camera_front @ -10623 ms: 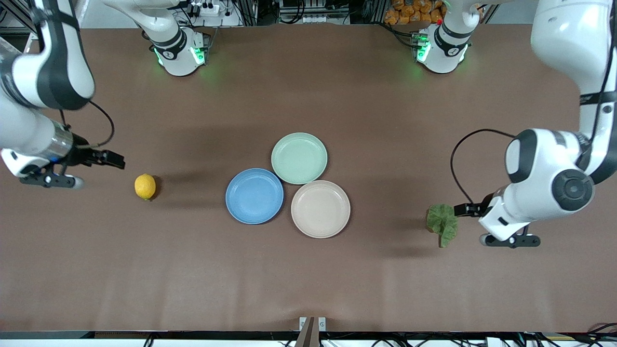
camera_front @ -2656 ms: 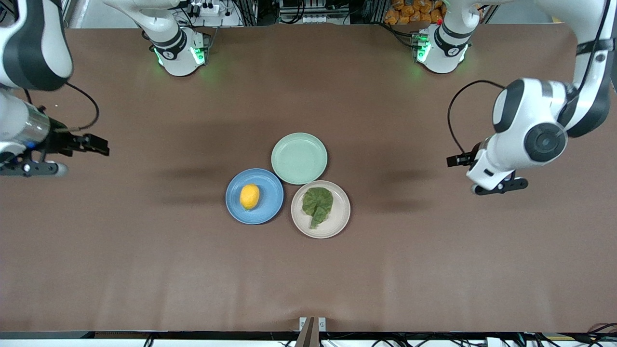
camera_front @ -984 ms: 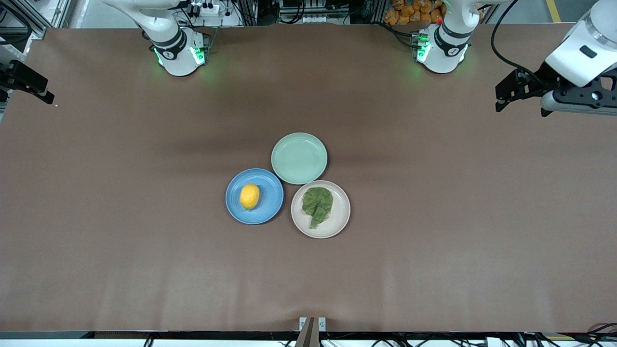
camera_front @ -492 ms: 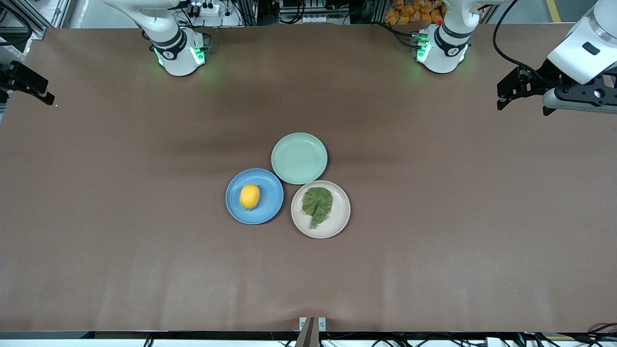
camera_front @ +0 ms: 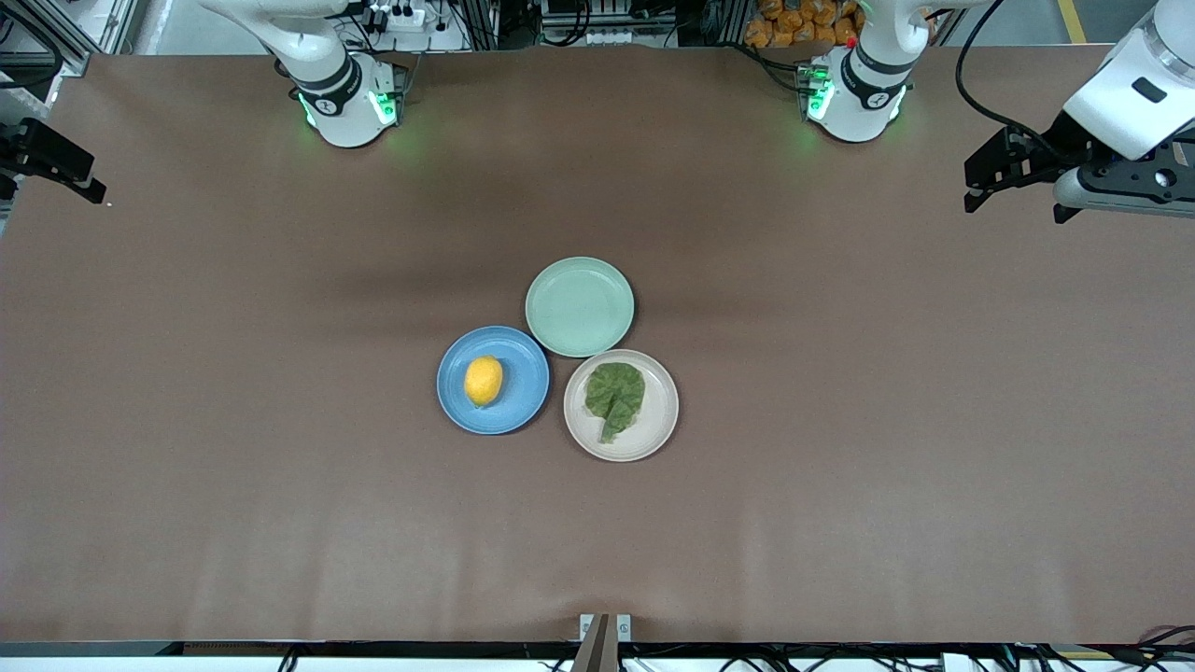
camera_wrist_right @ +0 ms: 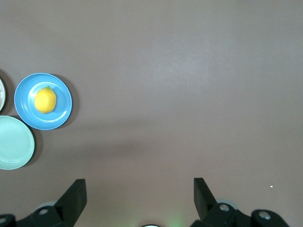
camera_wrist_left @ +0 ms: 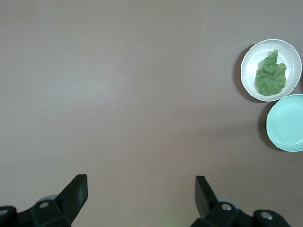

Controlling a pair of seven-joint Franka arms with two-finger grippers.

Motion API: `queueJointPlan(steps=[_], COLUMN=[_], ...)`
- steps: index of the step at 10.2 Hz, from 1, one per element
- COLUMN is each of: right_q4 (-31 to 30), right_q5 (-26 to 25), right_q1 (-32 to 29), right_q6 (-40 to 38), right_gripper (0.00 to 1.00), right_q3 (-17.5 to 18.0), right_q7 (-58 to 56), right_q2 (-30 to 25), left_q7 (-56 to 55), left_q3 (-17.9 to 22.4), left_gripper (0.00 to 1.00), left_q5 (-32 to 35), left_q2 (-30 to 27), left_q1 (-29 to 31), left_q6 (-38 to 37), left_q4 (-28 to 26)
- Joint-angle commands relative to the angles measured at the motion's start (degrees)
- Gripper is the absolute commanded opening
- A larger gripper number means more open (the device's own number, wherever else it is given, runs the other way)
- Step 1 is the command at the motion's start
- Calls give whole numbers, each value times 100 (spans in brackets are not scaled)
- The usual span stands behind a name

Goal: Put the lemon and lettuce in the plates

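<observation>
Left gripper [camera_wrist_left: 141, 196]: high over the bare table at the left arm's end, well apart from the mint-green plate; its two fingers stand wide apart with nothing between them.
Left arm: waits at the table's edge, its wrist and black fingers [camera_front: 991, 173] showing in the front view.
Right gripper [camera_wrist_right: 140, 196]: high over the table's edge at the right arm's end, well apart from the mint-green plate; fingers spread wide and holding nothing.
Right arm: only a black part of its hand [camera_front: 51, 161] shows at the front view's edge.
Mint-green plate [camera_front: 580, 307]: at the middle of the table, with nothing in it; the landmark for the rest.
Blue plate [camera_front: 523, 401]: just beside the mint-green plate, nearer the front camera and toward the right arm's end, the rims touching or almost so.
Lemon [camera_front: 484, 380]: lies in the blue plate, a little off its middle toward the right arm's end.
Beige-pink plate [camera_front: 658, 411]: just beside the mint-green plate, nearer the front camera and slightly toward the left arm's end; rims meet or nearly meet.
Lettuce [camera_front: 615, 396]: lies flat in the beige-pink plate, stem pointing toward the front camera.
Table [camera_front: 840, 485]: brown cover, under all three plates.
</observation>
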Motion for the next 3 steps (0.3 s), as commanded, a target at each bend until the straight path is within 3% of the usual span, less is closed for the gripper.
queueJointPlan(steps=[1, 3], right_q4=[27, 27], right_q5=[8, 8], right_q1=[44, 44], right_q6=[2, 11], right_gripper=[100, 100], right_q3=[-3, -3], right_q7=[87, 96], right_q2=[2, 2], left_q7=[125, 125], left_q3=[-9, -18], left_gripper=[100, 100], left_q5=[68, 68], left_q2=[58, 58], left_q1=[12, 12], left_q6=[-89, -89], left_q4=[146, 146])
